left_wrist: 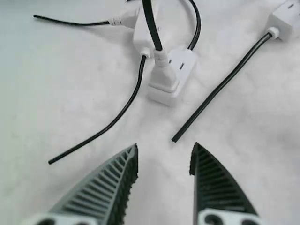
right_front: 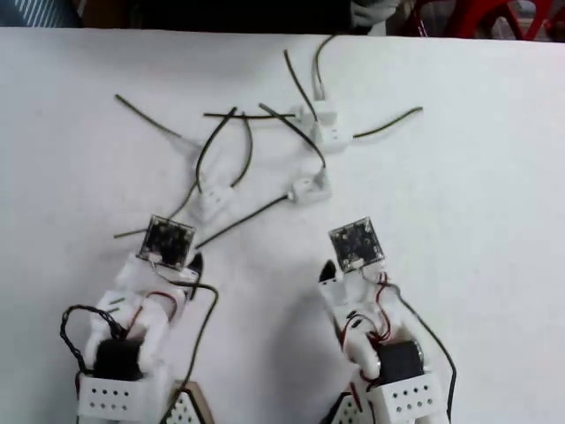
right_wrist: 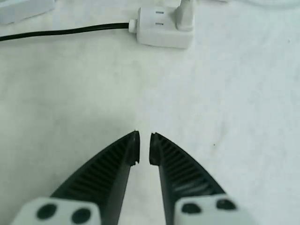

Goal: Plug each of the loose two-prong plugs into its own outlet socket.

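The step in hand looks like the reach: the left pincer (left_wrist: 164,157), partly open and empty left of the socket (right_wrist: 161,29), should close on a moulded body, never a cord (right_wrist: 65,32), and carry it in square. The socket lies on the bench (right_front: 494,177) beyond the right pincer (right_wrist: 143,145) (all but closed, holding nothing), long axis crosswise to it, cord end toward the left arm, a plug (right_wrist: 185,14) standing in the other end; which plugs are loose I cannot tell.
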{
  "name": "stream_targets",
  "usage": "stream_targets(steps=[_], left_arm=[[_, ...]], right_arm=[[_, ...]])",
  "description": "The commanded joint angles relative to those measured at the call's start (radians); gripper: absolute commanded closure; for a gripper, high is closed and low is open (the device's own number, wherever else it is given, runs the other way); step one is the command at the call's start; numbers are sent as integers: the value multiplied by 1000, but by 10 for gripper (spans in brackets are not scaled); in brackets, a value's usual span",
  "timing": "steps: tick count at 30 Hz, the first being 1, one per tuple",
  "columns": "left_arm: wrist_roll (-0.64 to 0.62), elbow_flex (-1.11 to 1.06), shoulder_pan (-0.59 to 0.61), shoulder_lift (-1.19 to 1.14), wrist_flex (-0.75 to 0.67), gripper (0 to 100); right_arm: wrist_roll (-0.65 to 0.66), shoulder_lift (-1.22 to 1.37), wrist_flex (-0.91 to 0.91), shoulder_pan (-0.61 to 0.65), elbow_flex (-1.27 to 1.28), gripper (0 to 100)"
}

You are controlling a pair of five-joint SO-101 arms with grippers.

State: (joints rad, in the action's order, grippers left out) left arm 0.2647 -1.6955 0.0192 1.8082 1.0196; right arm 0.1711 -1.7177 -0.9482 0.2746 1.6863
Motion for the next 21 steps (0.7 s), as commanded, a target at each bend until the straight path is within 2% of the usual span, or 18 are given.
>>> stream_targets(steps=[1,7,21], left_arm=[[-2,3,-10,8,91,811],[-2,3,-8,8,259,811],[-2,3,-10,8,262,812]], right_arm=[[-3,-5,-65,-2,9,953],[-3,-13,-220,-2,9,956],[-3,-13,-229,-2,9,956]])
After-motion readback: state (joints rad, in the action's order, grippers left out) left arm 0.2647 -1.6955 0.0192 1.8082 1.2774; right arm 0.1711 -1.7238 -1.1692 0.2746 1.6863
